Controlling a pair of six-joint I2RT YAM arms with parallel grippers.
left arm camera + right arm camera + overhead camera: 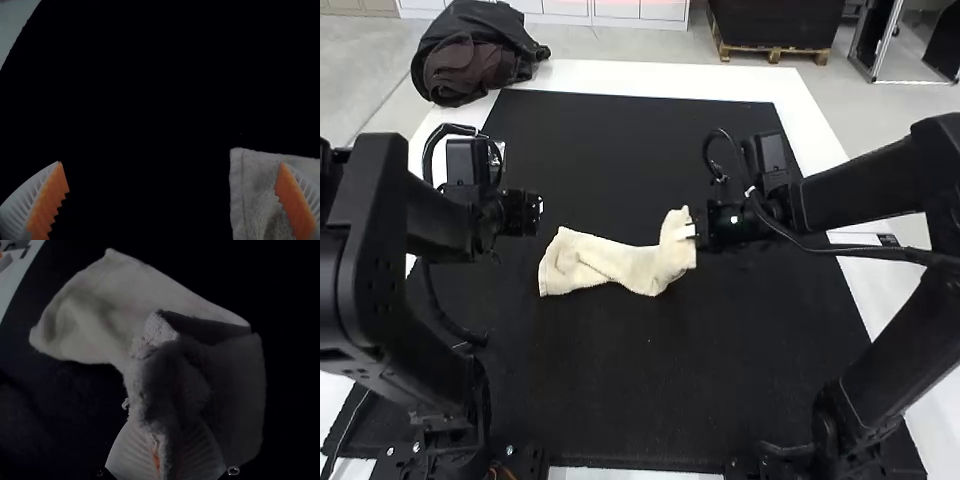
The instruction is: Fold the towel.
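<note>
Right end effector pinches the one towel

The right end effector has two white fingers, with bumpy lines on them. They are squeezed in on the towel, with a bunched bit of cloth between them. A tiny bit of orange peeks out there.

The left end effector has two fingers too, spread wide, with nothing between them. It is near the other end of the towel. In the left wrist view, one of its orange pads is in front of the towel. I cannot tell if they touch.

There is one cream towel. It lies across the middle of one black mat. The end by the right end effector is all scrunched, the middle is skinny, and the other end is wider and flatter.

The left wrist view shows a neat square corner with a line along its edge. The right wrist view shows a flap folded over by the fingers, which the high view does not show so well. The high view shows two big black arms, the left arm and the right arm. It also shows the mat on one white bench.
</note>
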